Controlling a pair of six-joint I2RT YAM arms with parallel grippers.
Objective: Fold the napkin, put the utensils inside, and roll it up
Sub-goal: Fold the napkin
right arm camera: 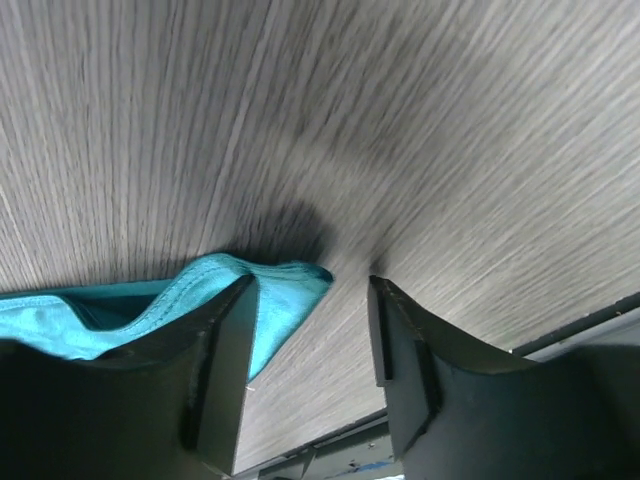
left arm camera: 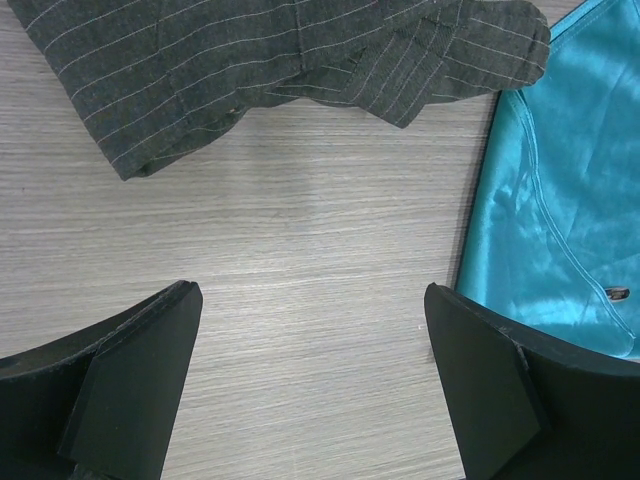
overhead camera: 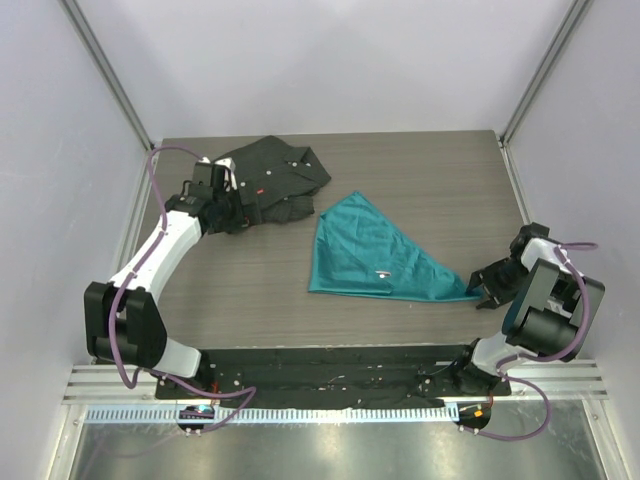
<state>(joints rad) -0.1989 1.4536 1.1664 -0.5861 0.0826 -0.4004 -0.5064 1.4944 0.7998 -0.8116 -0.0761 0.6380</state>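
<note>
The teal napkin [overhead camera: 375, 255] lies folded into a triangle in the middle of the table, with a small tag on its top layer. Its right corner tip [right arm camera: 290, 283] sits between the jaws of my right gripper [overhead camera: 483, 287], against the left finger [right arm camera: 225, 370]. The jaws stand apart and low on the table. My left gripper [overhead camera: 238, 215] hangs open over bare wood beside the napkin's [left arm camera: 560, 200] upper left edge, with nothing between its fingers. The utensils are out of view.
A dark pinstriped shirt [overhead camera: 270, 175] lies crumpled at the back left, just beyond the left gripper [left arm camera: 310, 292]. A black mat [overhead camera: 330, 360] runs along the near table edge. Grey walls close in on both sides.
</note>
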